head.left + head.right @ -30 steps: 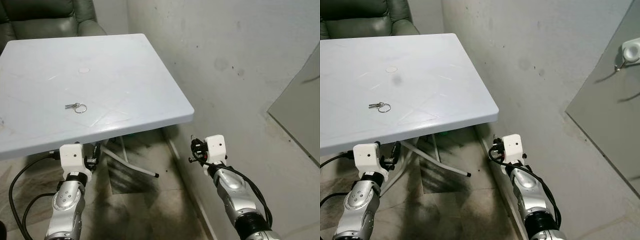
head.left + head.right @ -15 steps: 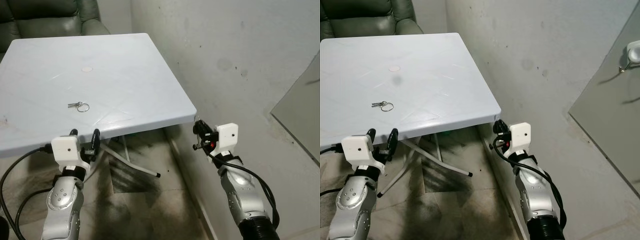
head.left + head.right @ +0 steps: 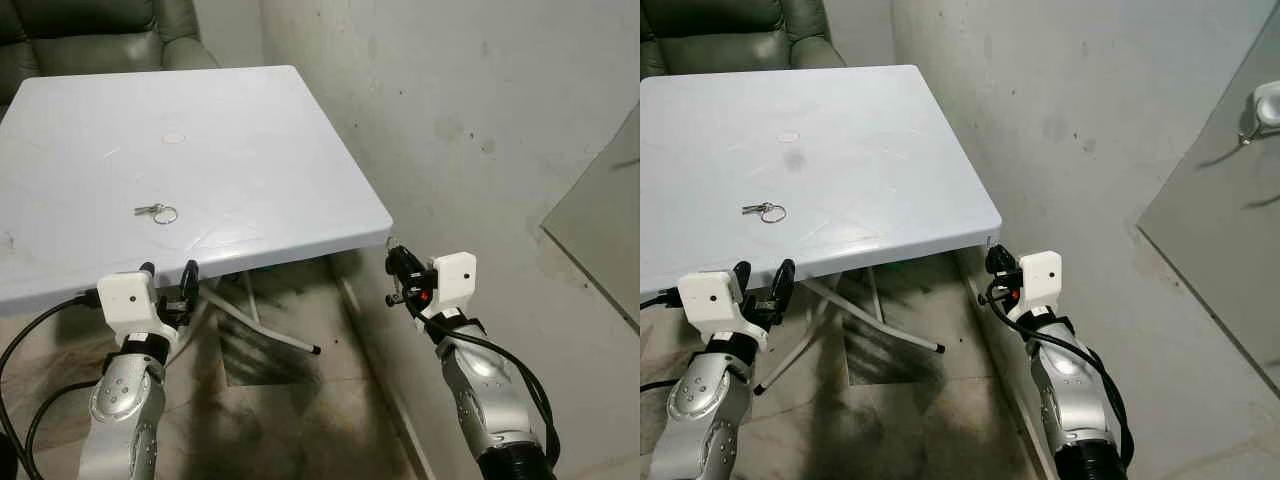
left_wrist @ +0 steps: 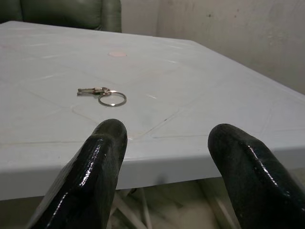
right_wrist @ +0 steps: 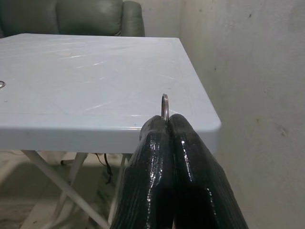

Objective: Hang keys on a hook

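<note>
Keys (image 3: pixel 154 211), small flat metal on a thin ring, lie on the smooth white plastic worktop (image 3: pixel 300 150). Against a second ago, both arms have risen to the worktop's near edge, suggesting a reach is starting. Left gripper (image 3: pixel 168 276) sits just above that edge, glossy rounded fingers (image 4: pixel 102 157) spread apart. Right gripper (image 5: pixel 166 125), at the worktop's corner, pinches a thin metal ring (image 5: pixel 165 106).

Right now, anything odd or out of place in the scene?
Yes. The right gripper is shut on a metal ring near the table's corner, while a set of keys lies on the white table. The wall is stained and scuffed. Nothing spilled.
</note>
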